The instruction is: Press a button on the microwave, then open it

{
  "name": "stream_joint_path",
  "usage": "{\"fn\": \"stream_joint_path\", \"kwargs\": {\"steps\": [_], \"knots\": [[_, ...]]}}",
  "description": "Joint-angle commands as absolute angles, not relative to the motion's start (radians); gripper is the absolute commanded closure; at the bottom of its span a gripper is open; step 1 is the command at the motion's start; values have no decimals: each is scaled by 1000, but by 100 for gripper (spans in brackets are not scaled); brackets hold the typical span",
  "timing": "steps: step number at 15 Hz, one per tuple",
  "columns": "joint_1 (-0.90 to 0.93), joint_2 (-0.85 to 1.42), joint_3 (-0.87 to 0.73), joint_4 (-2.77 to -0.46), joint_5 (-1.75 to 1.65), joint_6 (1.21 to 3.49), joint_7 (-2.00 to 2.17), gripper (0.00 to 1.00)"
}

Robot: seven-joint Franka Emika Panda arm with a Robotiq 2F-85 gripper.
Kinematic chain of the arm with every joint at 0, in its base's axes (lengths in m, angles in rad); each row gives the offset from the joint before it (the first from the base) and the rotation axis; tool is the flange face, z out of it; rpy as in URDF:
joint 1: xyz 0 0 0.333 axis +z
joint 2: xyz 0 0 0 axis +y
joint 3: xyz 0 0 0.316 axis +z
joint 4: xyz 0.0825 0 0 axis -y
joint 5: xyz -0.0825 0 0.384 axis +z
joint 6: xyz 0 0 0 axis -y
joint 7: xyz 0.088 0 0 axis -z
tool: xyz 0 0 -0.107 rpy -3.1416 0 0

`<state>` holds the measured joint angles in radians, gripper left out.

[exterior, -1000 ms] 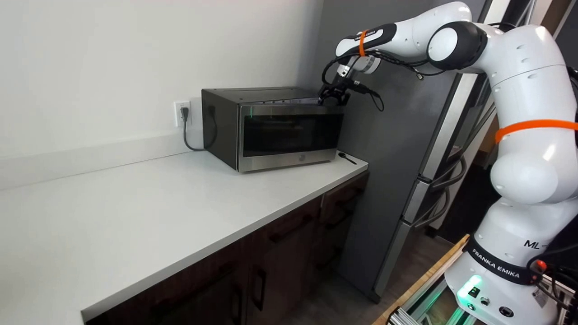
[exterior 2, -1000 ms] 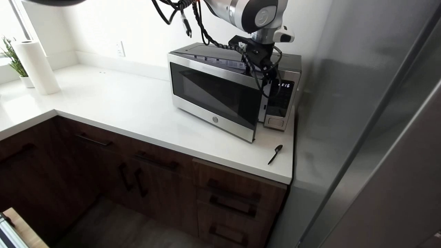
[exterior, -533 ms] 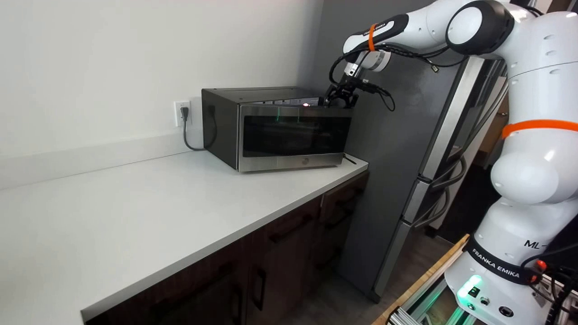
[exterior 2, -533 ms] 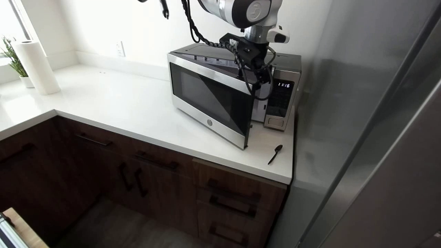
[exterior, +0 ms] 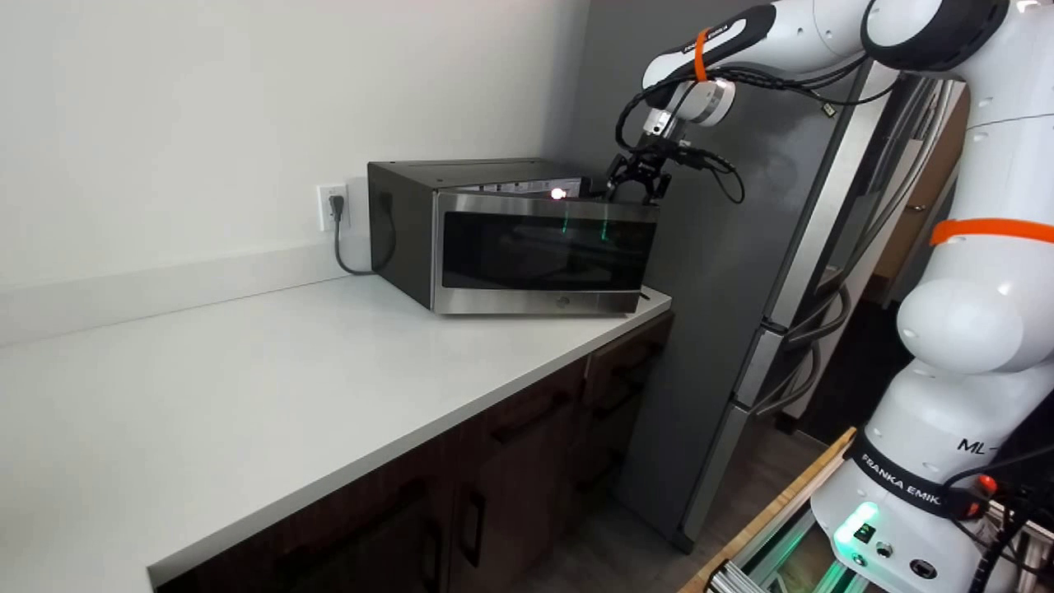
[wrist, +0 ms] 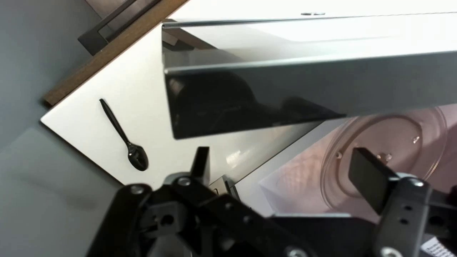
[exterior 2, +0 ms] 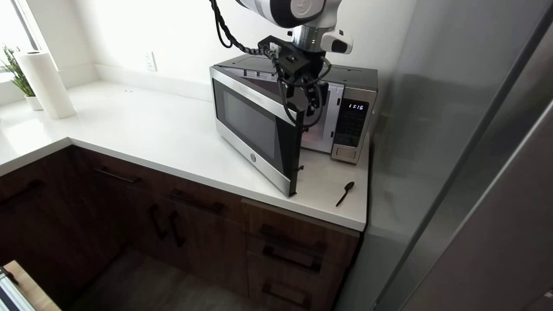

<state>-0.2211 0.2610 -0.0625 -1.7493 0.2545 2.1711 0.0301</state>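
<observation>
The dark-grey microwave point(exterior: 403, 222) stands on the counter with its door point(exterior: 543, 251) partly open, also in the other exterior view point(exterior 2: 255, 129). The control strip point(exterior 2: 352, 125) has a lit clock and a wide button point(exterior 2: 345, 153) at the bottom. In the wrist view the door's edge point(wrist: 250, 96) crosses above the jaws, and the lit interior shows a glass turntable point(wrist: 387, 153). My gripper point(wrist: 284, 160) is open with nothing between its fingers. It is at the door's free end on the inner side, in both exterior views point(exterior: 636, 196) point(exterior 2: 307, 110). Contact with the door is unclear.
A black spoon point(exterior 2: 345, 193) lies on the counter point(exterior 2: 164, 125) near the front right corner, also in the wrist view point(wrist: 123, 134). A grey fridge point(exterior: 700, 247) stands beside the counter. A paper towel roll point(exterior 2: 45, 86) and a plant point(exterior 2: 19, 73) stand far left.
The microwave door has swung wider open, and more of the lit interior shows. My gripper has moved outward from the microwave along with the door's free end. The spoon has stayed in place.
</observation>
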Motion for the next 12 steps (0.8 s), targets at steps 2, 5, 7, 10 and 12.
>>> {"fn": "stream_joint_path", "kwargs": {"steps": [2, 5, 7, 10, 12], "knots": [[-199, 200, -72, -1841, 322, 2186, 44, 0], [-192, 182, -70, -1866, 359, 2186, 39, 0], [-183, 170, -75, -1885, 350, 2198, 44, 0], [-167, 124, -91, -1939, 278, 2276, 73, 0], [-158, 95, -102, -1978, 207, 2360, 79, 0]]}}
